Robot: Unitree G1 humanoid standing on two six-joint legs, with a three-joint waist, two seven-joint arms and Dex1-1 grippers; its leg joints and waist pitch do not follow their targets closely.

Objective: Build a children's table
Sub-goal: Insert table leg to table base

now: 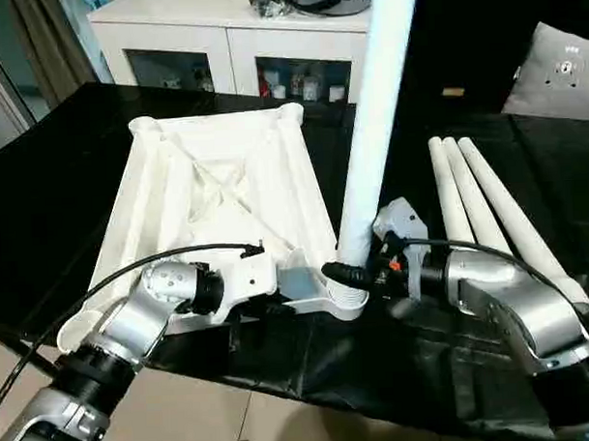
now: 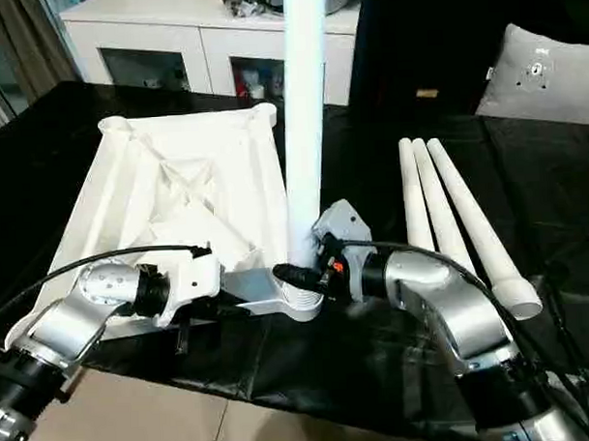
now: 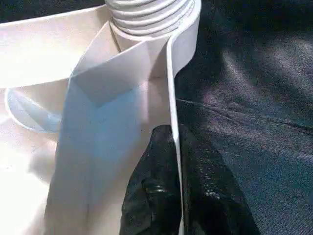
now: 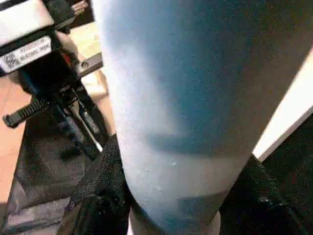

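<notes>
The children's table top (image 1: 216, 185) lies upside down on the black work surface, ribbed underside up. One white leg (image 1: 374, 131) stands upright in its near right corner socket (image 1: 341, 301). My right gripper (image 1: 359, 271) is shut on that leg just above the socket, and its black fingers (image 4: 98, 196) press against both sides of the leg (image 4: 181, 98). My left gripper (image 3: 177, 161) is shut on the top's thin rim (image 3: 171, 98) beside the same corner, with one finger on each side. Three loose legs (image 1: 487, 204) lie side by side to the right.
A white glass-doored cabinet (image 1: 230, 39) stands behind the work surface. A grey cushion (image 1: 560, 71) sits at the far right. The black cover's front edge (image 1: 281, 376) runs just below my arms, with beige floor beyond it.
</notes>
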